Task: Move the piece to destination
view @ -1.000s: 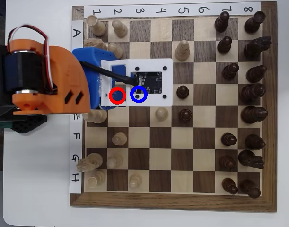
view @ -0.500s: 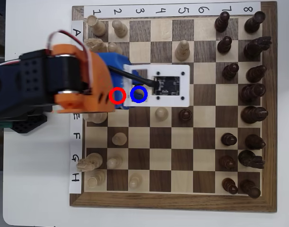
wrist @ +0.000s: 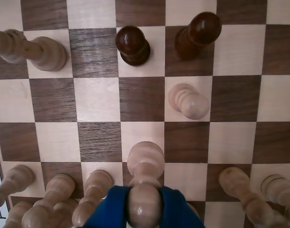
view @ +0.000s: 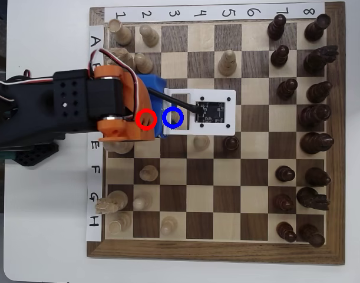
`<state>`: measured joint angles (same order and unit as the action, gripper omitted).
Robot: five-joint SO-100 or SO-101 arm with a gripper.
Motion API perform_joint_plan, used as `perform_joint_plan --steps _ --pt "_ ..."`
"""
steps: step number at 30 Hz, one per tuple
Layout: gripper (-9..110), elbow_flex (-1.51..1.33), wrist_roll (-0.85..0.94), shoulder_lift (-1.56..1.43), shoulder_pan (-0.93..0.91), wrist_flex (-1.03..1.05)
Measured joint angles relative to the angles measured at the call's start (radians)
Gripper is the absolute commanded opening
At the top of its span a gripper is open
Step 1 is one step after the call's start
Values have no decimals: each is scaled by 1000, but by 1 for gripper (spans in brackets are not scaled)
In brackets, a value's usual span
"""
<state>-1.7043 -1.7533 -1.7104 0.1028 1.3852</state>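
Note:
In the wrist view my blue gripper point(wrist: 145, 209) is shut on the round head of the piece point(wrist: 145, 164), a pale cream pawn. The pawn's base sits near the edge between a light and a dark square. I cannot tell if it touches the board. In the overhead view the orange and black arm point(view: 115, 106) and the white camera mount point(view: 210, 112) cover the pawn. The destination point(view: 172, 117), a light square with a blue ring, lies at the mount's left edge. A red ring point(view: 146, 118) lies on the orange part of the arm just left of it.
In the wrist view two dark pawns point(wrist: 133, 45) point(wrist: 198, 32) and a pale pawn point(wrist: 188, 100) stand ahead. Several pale pieces point(wrist: 57, 194) crowd the bottom edge. In the overhead view dark pieces point(view: 315, 112) fill the right columns of the chessboard point(view: 256, 177).

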Motion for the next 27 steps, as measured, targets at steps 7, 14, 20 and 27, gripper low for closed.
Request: perform_joint_plan --steps 7,14,20,27 --pt "0 -95 0 0 3 -80" --pt "0 -158 0 0 11 -147" --pt "0 -204 0 0 23 -201" --pt "0 -238 0 0 26 -244"
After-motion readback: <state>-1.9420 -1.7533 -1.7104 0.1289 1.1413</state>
